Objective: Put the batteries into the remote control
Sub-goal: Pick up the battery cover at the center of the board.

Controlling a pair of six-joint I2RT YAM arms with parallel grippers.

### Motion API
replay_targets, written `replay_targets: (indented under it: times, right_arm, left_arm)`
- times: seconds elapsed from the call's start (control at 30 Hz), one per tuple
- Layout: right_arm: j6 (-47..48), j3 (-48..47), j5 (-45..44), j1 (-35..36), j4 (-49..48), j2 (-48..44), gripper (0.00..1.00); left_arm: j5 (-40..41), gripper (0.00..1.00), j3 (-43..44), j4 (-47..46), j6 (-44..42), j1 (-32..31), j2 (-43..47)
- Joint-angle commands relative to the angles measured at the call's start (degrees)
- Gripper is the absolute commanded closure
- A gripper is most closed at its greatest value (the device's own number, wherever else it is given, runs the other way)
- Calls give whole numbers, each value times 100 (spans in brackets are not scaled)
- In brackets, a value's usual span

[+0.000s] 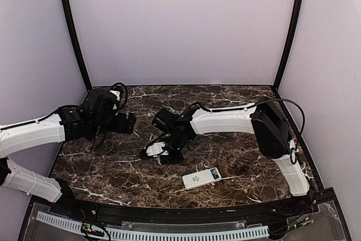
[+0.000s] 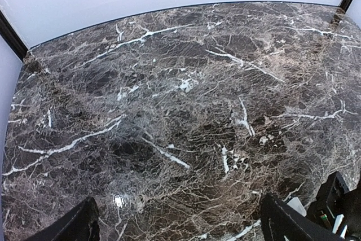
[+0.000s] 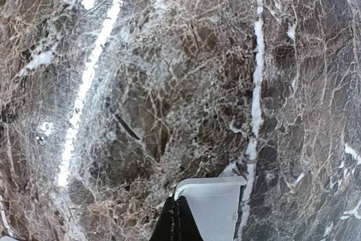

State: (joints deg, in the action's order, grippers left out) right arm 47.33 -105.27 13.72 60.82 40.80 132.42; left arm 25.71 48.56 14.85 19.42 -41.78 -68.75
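Note:
The white remote control (image 1: 200, 179) lies on the marble near the front, right of centre. A blue patch at its right end looks like the batteries (image 1: 215, 173) sitting in its open compartment. My right gripper (image 1: 163, 152) is left of the remote, low over the table. In the right wrist view it (image 3: 180, 202) is shut on the edge of a small loose white cover piece (image 3: 214, 207). My left gripper (image 1: 133, 122) hovers further back and left. In the left wrist view it (image 2: 177, 218) is wide open and empty, over bare marble.
The dark marble table (image 1: 113, 167) is enclosed by white walls with black corner posts (image 1: 73, 32). The right arm's black wrist (image 2: 338, 207) shows at the bottom right of the left wrist view. A black rail (image 1: 169, 213) runs along the near edge.

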Motion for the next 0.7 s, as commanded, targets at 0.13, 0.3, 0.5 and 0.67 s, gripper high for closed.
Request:
replay_targets:
  times: [0.13, 0.3, 0.5, 0.67]
  right_arm:
    - [-667, 177, 680, 12, 691, -537, 100]
    - [-1135, 427, 1321, -126, 654, -998, 100]
    - [-1830, 1302, 2005, -365, 172, -1897, 100]
    - [-2271, 1832, 2453, -610, -105, -2577, 100]
  left_arm:
    - [-413, 4, -356, -609, -730, 12, 659]
    - [-518, 11, -563, -888, -1184, 8, 862]
    - [-1569, 16, -840, -1412, -1836, -73, 1180]
    - [-2365, 18, -846, -1579, -2934, -425, 1221]
